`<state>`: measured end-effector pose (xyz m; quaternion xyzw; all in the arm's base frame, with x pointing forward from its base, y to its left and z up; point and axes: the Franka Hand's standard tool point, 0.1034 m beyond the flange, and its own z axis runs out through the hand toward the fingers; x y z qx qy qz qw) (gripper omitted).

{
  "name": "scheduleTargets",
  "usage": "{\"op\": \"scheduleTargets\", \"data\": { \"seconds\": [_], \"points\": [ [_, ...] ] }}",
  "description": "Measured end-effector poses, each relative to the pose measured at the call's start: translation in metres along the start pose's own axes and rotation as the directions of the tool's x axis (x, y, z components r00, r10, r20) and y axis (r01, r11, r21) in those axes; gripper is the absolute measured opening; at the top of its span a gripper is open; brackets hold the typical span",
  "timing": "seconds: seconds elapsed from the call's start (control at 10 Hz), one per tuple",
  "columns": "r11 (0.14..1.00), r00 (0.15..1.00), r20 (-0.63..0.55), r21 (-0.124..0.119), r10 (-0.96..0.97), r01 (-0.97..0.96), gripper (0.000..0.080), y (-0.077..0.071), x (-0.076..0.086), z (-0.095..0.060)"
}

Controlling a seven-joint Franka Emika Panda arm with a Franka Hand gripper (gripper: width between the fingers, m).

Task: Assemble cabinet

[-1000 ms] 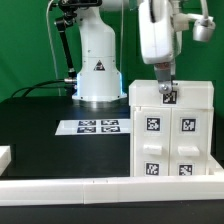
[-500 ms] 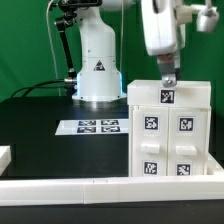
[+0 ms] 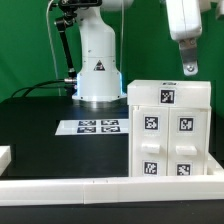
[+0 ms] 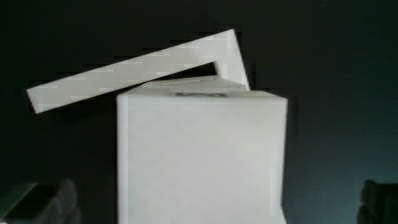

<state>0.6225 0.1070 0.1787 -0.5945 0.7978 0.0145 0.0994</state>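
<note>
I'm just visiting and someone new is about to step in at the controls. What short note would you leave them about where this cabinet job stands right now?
Gripper: raised above the cabinet near the exterior view's right edge, holding nothing; its fingers are open.
Cabinet: stands upright at the exterior view's right, beside the marker board. Two panels sit in its front, and the top slab lies on top.
Done: all pieces look in place.
Left: probably only checking the slab's seating.
</note>
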Motion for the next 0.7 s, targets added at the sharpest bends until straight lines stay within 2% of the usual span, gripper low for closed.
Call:
{"op": "scheduleTargets", "data": {
  "seconds": [0.7],
  "points": [
    [1.0, 1.0, -0.002, -0.002, -0.02, 0.02, 0.0796, 0.0009, -0.0002, 0.002]
  ]
}}
